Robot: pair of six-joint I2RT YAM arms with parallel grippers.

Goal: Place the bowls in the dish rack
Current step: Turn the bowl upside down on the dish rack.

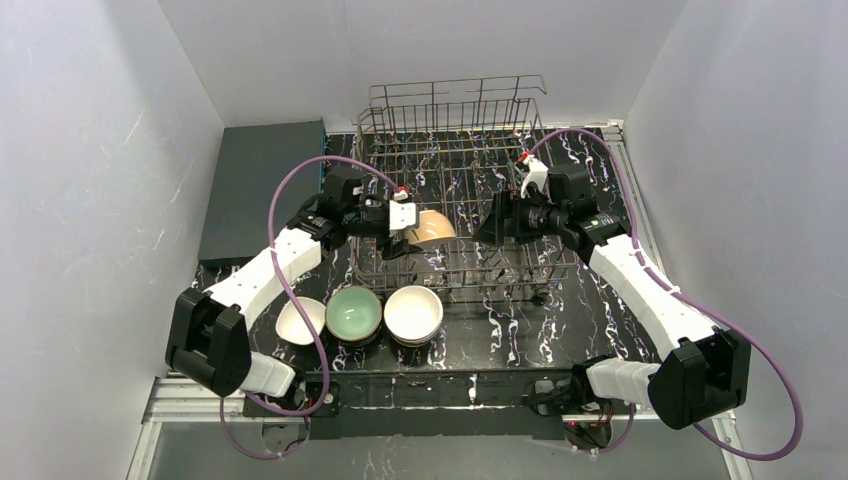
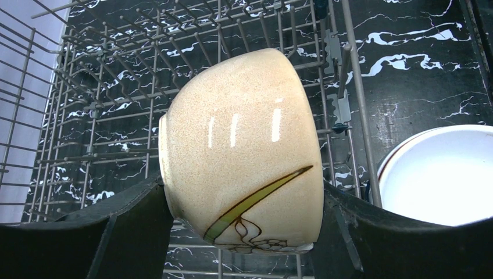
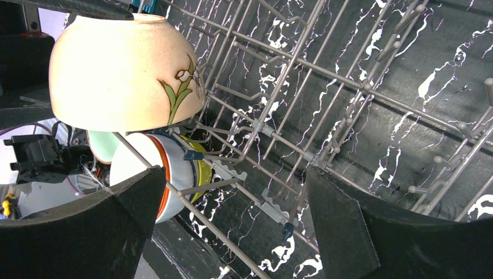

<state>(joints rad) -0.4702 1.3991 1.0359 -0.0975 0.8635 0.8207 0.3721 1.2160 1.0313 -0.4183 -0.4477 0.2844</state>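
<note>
My left gripper [image 1: 408, 230] is shut on a peach-tan bowl [image 1: 434, 228] with a green leaf drawing. It holds the bowl on its side over the front left of the silver wire dish rack [image 1: 470, 130]. In the left wrist view the bowl [image 2: 241, 145] fills the gap between the black fingers [image 2: 116, 238]. My right gripper [image 1: 487, 227] is open and empty over the rack's middle. It faces the bowl [image 3: 116, 70], with rack wires between its fingers [image 3: 343, 226]. A small white bowl [image 1: 300, 320], a mint green bowl [image 1: 354, 310] and a white-topped stack [image 1: 413, 312] stand in front of the rack.
A flat dark grey slab [image 1: 260, 185] lies at the back left. White walls close in on both sides. In the right wrist view the stack [image 3: 165, 174] shows white, orange and yellow bowls outside the rack's front wires. A white bowl [image 2: 442, 174] shows in the left wrist view.
</note>
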